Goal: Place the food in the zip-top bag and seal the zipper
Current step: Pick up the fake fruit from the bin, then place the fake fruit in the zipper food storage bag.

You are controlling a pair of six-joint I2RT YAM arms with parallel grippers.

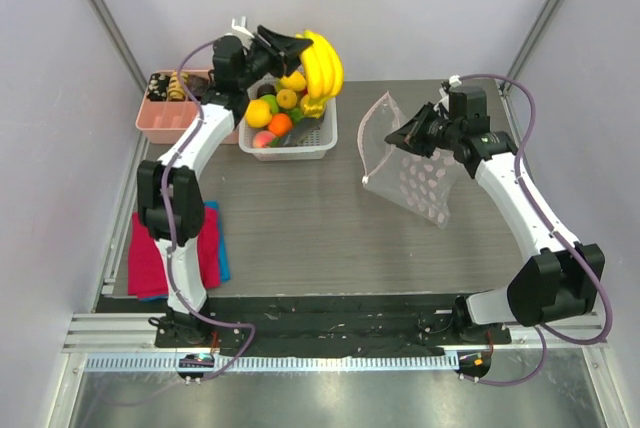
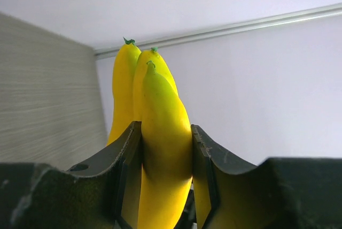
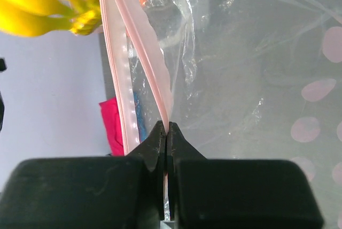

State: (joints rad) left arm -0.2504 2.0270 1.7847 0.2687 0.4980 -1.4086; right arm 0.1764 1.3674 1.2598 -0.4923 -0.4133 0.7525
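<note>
L tool [image 1: 292,48] is up over the rear of the table [image 1: 300,233], jaws part-open and clamped on a bunch of three yellow bananas [image 1: 323,66]. In the L wrist view the two fingers [image 2: 128,154] press either side of the front banana [image 2: 163,149], w/ the green-tipped ends pointing away from the cam. From above, the bunch hangs in the air over the back-right corner of the white slatted basket [image 1: 292,154], clear of the other food. The rest of the food sits inside the basket: orange [image 1: 280,124], pink peach [image 1: 264,138], a yellow piece [image 1: 258,113], a green piece [image 1: 268,102] and a few more I can't make out. R tool [image 1: 403,138] is to the right, well apart from the basket, jaws fully closed on the mouth edge of the zip-top bag [image 1: 418,180]. R wrist view: the tool [image 3: 166,132] pinches the bag [image 3: 256,79] right at the zipper [image 3: 140,36], whose two pink strips meet at the pinch and spread apart beyond it, so the mouth is unsealed and gapes toward the basket side. The bag is held up, its dotted body sloping down toward the table; can't tell if the low corner touches. Nothing visible inside the bag. Pink divided tray [image 1: 165,126] sits left of the basket; red cloth [image 1: 148,263] and blue cloth [image 1: 216,248] lie near the L arm base.
</note>
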